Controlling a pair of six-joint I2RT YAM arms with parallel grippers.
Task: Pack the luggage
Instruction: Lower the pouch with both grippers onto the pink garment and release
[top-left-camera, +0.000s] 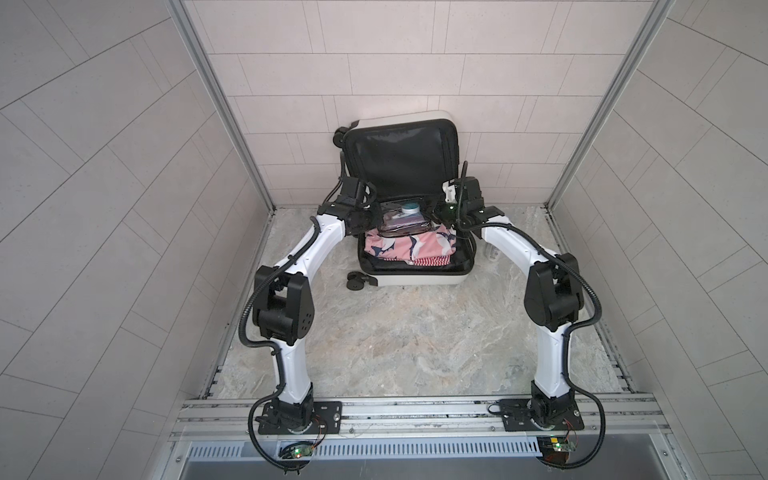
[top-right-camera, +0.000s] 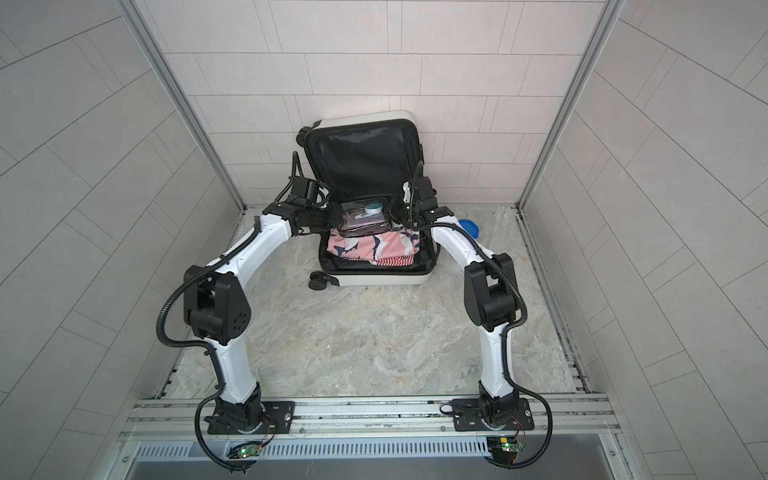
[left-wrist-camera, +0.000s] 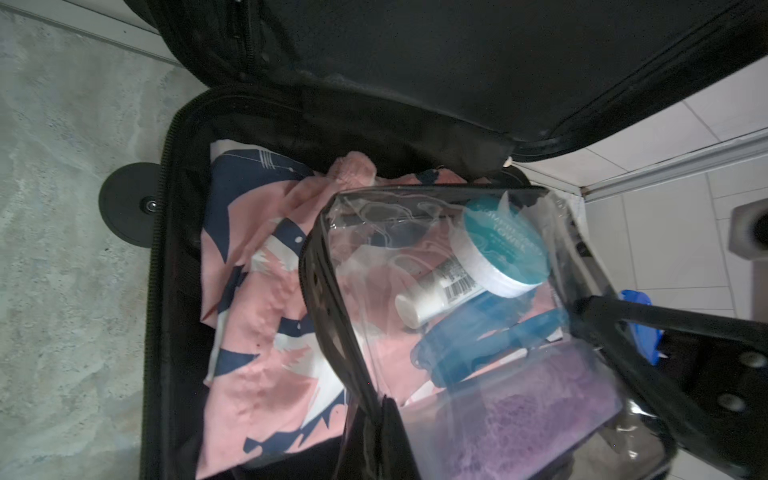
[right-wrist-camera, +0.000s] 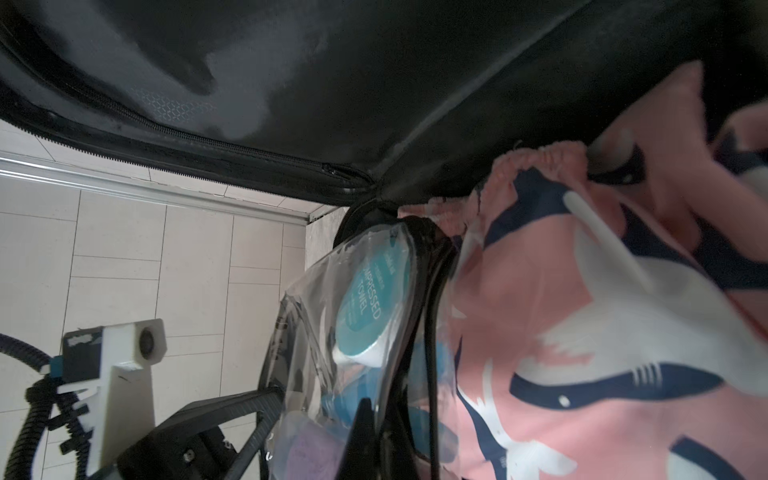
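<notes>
So the luggage (top-left-camera: 415, 280) sat open toward the back of the bench (top-left-camera: 395, 345); its white base lay flat, and the black-lined lid (top-left-camera: 401, 153) stood up against the tiled wall (top-left-camera: 374, 66). Inside the base was a pink shark-print cloth (left-wrist-camera: 266, 291), with something red-and-white striped (top-left-camera: 432, 261) peeking out at the near edge. A clear black-trimmed pouch (left-wrist-camera: 457, 332) was over the cloth at the hinge end; couldn't tell if it was touching the cloth or hanging just above it. The left fingers (right-wrist-camera: 241, 401) were pinched shut on one end of the pouch, and the right fingers (left-wrist-camera: 665, 322) were clamped on the opposite end; so both arms had hold of it. Through the plastic I could see a teal-lidded towel tub (left-wrist-camera: 505, 245), a white tube with a barcode (left-wrist-camera: 436, 291) and something purple (left-wrist-camera: 519, 415). A blue-lidded container (top-right-camera: 469, 227) stood on the bench just right of the luggage.
</notes>
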